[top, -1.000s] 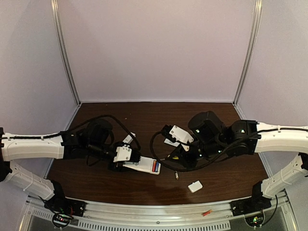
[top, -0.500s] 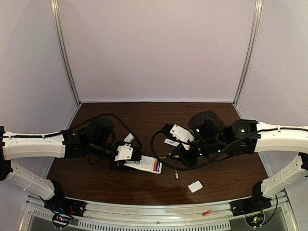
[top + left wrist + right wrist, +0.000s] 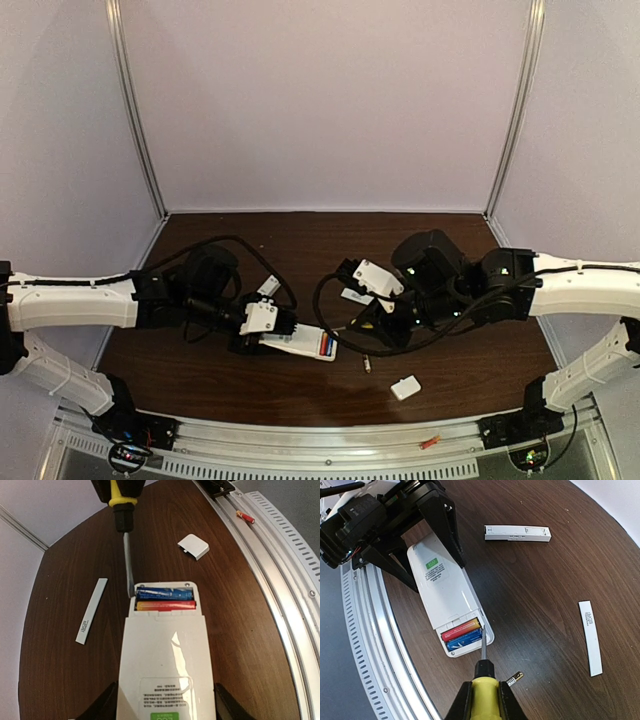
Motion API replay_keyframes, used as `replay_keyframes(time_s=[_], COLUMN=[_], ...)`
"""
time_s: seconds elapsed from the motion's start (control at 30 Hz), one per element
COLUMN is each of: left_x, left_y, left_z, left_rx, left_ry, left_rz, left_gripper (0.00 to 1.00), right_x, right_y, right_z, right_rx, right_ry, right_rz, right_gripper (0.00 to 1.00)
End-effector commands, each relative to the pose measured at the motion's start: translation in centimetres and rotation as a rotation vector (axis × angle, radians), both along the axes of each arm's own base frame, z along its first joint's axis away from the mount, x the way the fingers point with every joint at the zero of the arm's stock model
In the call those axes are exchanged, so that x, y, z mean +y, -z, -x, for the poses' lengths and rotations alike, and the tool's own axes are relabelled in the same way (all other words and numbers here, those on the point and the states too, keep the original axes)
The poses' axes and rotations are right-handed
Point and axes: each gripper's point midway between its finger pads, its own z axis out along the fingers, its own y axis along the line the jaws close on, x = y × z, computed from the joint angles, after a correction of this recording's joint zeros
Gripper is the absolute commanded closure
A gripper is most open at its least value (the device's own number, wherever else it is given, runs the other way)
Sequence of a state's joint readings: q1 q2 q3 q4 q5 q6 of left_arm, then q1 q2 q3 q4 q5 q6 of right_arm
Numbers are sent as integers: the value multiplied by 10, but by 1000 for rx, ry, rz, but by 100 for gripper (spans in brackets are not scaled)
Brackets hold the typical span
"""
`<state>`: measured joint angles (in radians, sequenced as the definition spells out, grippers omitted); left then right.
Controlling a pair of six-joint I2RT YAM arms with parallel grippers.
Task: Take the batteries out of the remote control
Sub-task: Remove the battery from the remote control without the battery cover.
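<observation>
The left gripper (image 3: 435, 575) is clasping the white rectangular plastic remote control (image 3: 162, 670) by its sides; the right gripper (image 3: 485, 702) is pinching the yellow-handled screwdriver (image 3: 123, 517), tip beside the blue and gold-red cylindrical batteries (image 3: 165, 599) lying in the remote's open end

Looks like a robot lab booth: walled with plain lilac panels (image 3: 320, 100) across the top, framed by metal posts (image 3: 135, 110) upper left and right, with a dark wood table (image 3: 320, 235) and slotted metal rail (image 3: 330, 442) along the bottom
</observation>
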<state>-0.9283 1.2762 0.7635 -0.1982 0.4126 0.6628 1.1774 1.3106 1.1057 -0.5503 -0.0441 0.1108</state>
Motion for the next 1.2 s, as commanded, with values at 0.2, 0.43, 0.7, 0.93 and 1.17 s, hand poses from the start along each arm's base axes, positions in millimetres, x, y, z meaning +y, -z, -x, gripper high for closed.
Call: replay_keyframes(time_s=[0.2,0.43,0.7,0.93,1.17], left_x=[-13,-14,-15,-16,-17], left_y=[-26,-28,-28,-27,-24], left_z=[-7,-8,-10,-9,-7], left_rx=[-38,-46,-47,-43,-32], left_ry=[9,6,1,8,18], left_rz=[92,103,109,112,104], left_gripper=[100,100,100,100,100], right_x=[-10,-10,-9,-8,-5], right_y=[1,7,13,8,-14], right_z=[-3,1,8,7,-3], right_rx=[2,23,60,55,2], right_ry=[19,8,-15,-6,32], right_rz=[9,20,19,-4,-57], right_gripper=[100,100,100,100,100])
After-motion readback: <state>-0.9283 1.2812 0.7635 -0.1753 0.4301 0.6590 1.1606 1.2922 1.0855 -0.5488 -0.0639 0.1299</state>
